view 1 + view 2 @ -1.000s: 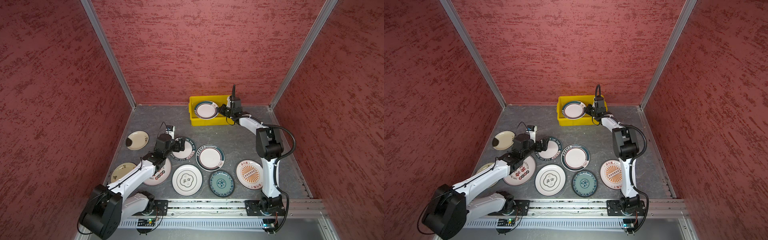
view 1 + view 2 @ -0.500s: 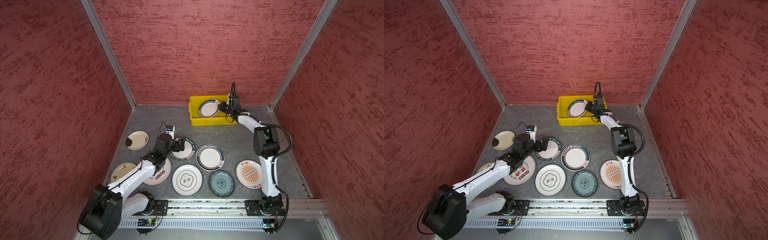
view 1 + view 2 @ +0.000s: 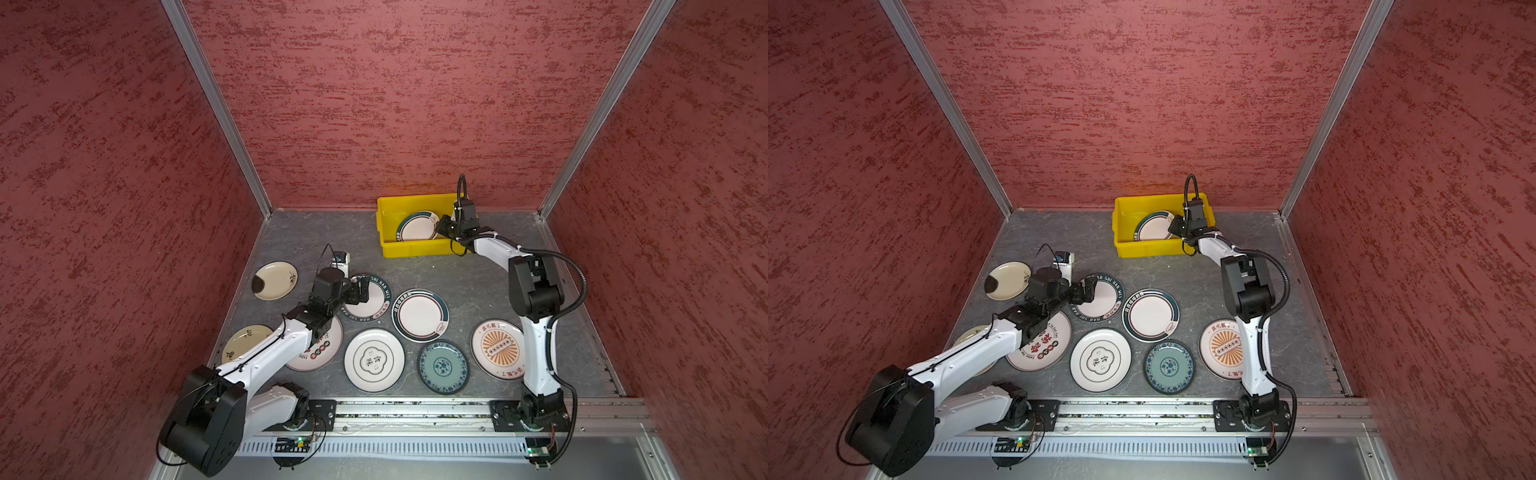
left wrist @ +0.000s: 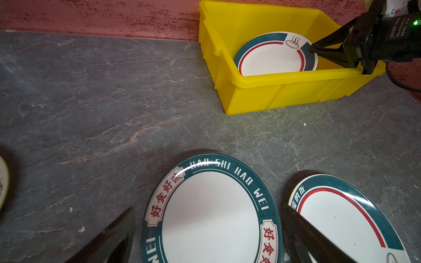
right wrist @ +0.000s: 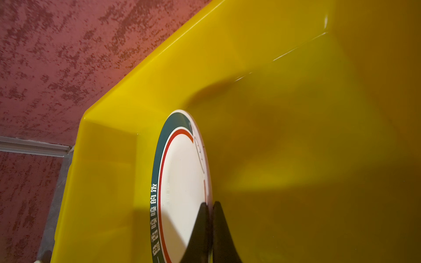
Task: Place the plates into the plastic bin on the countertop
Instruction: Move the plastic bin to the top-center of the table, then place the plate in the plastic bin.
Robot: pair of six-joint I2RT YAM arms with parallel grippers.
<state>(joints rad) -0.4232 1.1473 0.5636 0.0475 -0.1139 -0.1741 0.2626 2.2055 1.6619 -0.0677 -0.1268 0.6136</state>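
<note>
The yellow plastic bin (image 3: 415, 248) stands at the back of the countertop (image 3: 316, 237). Inside it a white plate (image 3: 415, 227) with a green rim and red ring leans tilted, and my right gripper (image 3: 441, 224) is shut on its edge. The right wrist view shows that plate (image 5: 180, 182) edge-on, pinched by the right gripper (image 5: 210, 205). My left gripper (image 3: 361, 291) hangs open low over the green-rimmed lettered plate (image 3: 370, 299). In the left wrist view its fingers (image 4: 307, 236) straddle this plate (image 4: 209, 211) without touching it.
Several more plates lie flat on the countertop: two cream ones (image 3: 274, 280) at the left, a red-print one (image 3: 324, 353) under the left arm, a black-print one (image 3: 374, 359), a teal one (image 3: 442, 366), an orange-print one (image 3: 496, 348) and a green-rimmed one (image 3: 419, 314). Red walls close three sides.
My right gripper has lowered the green-rimmed plate deeper into the bin, tipping it steeper. The left arm has not moved.
</note>
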